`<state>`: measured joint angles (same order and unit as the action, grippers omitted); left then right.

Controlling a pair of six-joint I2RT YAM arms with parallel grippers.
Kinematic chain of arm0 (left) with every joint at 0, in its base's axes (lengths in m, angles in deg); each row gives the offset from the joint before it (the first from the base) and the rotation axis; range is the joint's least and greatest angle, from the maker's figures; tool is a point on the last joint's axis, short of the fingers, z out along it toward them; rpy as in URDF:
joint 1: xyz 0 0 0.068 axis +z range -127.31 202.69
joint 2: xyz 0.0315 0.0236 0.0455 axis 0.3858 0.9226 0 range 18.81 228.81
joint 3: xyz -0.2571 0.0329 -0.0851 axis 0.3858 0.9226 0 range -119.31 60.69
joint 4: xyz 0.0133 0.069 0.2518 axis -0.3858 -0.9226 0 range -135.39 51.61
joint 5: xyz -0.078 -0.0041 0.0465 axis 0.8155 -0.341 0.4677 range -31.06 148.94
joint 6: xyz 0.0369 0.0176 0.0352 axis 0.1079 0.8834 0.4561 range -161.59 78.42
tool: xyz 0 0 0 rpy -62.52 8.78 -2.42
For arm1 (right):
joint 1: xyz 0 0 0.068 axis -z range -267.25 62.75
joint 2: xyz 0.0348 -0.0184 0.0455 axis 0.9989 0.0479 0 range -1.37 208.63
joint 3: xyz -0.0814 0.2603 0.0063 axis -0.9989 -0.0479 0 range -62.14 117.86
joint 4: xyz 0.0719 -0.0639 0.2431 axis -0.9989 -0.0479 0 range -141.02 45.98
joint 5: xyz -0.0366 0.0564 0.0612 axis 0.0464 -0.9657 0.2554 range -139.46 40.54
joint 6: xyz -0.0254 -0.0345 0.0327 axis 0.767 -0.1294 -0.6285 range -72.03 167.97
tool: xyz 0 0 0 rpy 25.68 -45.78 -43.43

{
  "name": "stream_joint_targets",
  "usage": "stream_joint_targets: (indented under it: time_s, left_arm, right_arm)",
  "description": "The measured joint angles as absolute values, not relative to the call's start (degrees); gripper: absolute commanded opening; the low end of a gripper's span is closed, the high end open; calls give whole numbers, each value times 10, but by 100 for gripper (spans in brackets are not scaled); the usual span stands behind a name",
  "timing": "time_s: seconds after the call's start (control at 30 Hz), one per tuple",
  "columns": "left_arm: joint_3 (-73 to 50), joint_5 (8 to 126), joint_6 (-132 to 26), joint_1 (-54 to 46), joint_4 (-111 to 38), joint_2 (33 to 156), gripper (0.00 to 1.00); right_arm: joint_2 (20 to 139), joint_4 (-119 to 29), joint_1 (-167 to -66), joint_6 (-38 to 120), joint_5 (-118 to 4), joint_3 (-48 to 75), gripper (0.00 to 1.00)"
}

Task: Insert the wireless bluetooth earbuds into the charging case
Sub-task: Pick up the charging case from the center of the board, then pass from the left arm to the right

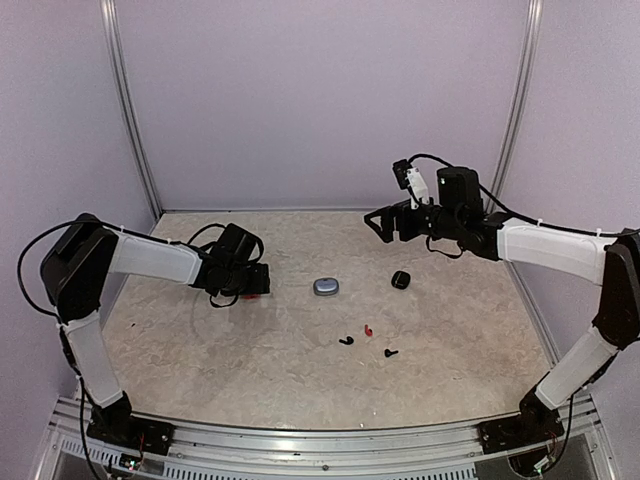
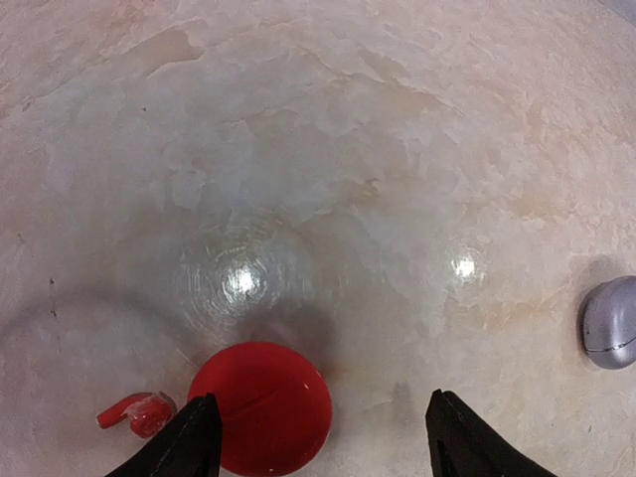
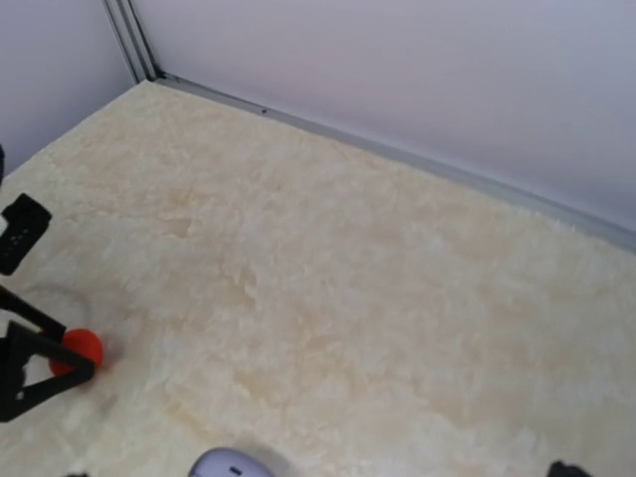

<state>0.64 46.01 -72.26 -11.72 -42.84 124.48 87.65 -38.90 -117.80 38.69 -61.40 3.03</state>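
A closed red case [image 2: 260, 407] lies on the table, with a red earbud [image 2: 137, 412] just left of it. My left gripper [image 2: 323, 439] is open, low over the table; its left fingertip [image 2: 199, 442] overlaps the red case's left edge. In the top view the left gripper [image 1: 240, 290] is at the left. A red earbud [image 1: 368, 329] and two black earbuds [image 1: 346, 340] [image 1: 390, 352] lie loose in the middle front. My right gripper [image 1: 383, 224] is raised at the back right, open and empty. No silvery grey earbuds show.
A closed silver case [image 1: 325, 287] lies at the table's middle and shows in both wrist views [image 2: 611, 323] [image 3: 229, 464]. A black case [image 1: 401, 280] sits to its right. Walls and a metal rail [image 3: 397, 154] bound the table.
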Motion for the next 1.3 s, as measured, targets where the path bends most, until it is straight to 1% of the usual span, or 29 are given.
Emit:
stream_joint_targets:
  time_s: [0.37, 0.5, 0.67, 0.83, 0.93, 1.13, 1.3]
  left_arm:
    - [-17, 413, -748, -119, -461, 1269, 72]
    - [-23, 407, -748, -119, -471, 1281, 70]
    - [-26, 407, -748, -119, -476, 1291, 60]
    - [-27, 407, -746, -120, -478, 1292, 43]
    - [-33, 412, -744, -121, -479, 1292, 41]
    - [-19, 438, -736, -146, -451, 1271, 42]
    - [8, 435, -675, -231, -385, 1179, 44]
  right_arm:
    - [856, -387, -1178, 332, -605, 9, 100]
    - [856, -383, -1178, 317, -611, 7, 100]
    - [856, -365, -1178, 307, -620, -1, 100]
    - [857, -364, -1178, 310, -657, -5, 100]
    - [859, -363, -1178, 314, -691, -5, 99]
    - [867, -311, -1178, 293, -772, -42, 85]
    - [908, -289, -1180, 264, -834, -53, 79]
